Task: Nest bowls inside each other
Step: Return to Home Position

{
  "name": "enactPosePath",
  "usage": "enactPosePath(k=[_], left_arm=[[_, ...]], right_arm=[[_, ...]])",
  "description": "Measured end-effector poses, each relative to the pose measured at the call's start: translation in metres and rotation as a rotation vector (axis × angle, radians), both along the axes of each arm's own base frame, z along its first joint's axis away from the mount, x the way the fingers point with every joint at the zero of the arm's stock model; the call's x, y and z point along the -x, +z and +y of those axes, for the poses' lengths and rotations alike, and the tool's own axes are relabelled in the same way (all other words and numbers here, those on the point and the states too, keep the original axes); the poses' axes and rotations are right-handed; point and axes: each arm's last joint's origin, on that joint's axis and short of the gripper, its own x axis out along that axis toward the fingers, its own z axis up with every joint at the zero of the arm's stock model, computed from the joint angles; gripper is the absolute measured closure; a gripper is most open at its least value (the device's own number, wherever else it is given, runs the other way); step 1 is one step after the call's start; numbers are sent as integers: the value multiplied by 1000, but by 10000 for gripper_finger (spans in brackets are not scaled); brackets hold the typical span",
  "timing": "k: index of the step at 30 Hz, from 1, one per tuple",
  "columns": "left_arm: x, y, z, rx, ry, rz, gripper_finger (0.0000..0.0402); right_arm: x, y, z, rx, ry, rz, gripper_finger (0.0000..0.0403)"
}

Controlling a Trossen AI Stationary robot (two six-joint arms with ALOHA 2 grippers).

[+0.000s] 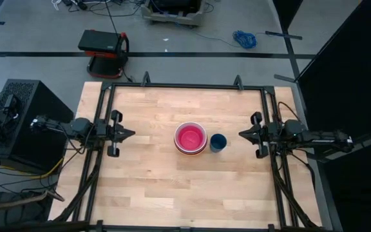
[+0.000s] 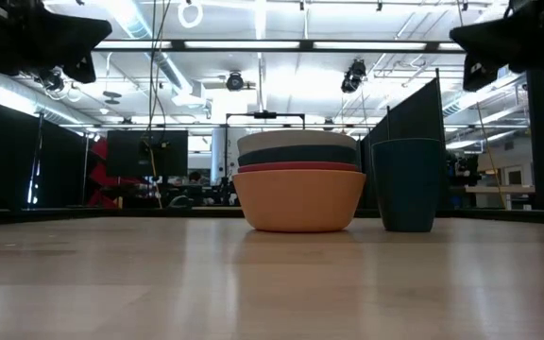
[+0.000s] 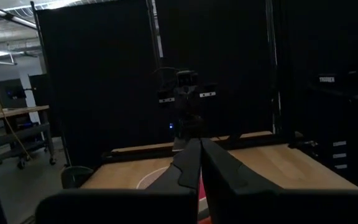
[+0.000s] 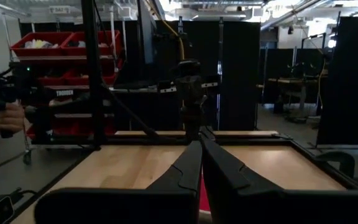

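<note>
The bowls stand nested in one stack at the table's middle, the magenta-pink one on top inside a white rim. The low view shows the stack resting on its orange bottom bowl, with red, teal and white rims above. My left gripper is shut, raised at the table's left side, and points level toward the stack. My right gripper is shut, raised at the right side, and points back at it. Each wrist view shows its shut fingers with nothing between them.
A dark blue cup stands upright on the table just right of the stack, also seen in the low view. A black frame borders the wooden table. A person's hand shows beyond the table's near side.
</note>
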Motion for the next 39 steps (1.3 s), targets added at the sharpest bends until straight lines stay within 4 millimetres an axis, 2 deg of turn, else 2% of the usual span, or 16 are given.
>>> enactPosePath(k=[6,16,33,39], left_arm=[[0,-1,0,9,-7,5,402],[-4,-14,-1,47,-17,48,402],[-5,-18,-1,46,-8,56,402],[-5,-18,0,27,15,58,402]], right_arm=[[-2,-11,0,-21,-6,7,403],[-3,-14,-1,-32,-27,31,403],[-4,-23,-3,-46,-84,86,403],[-4,-22,-4,2,-115,74,403]])
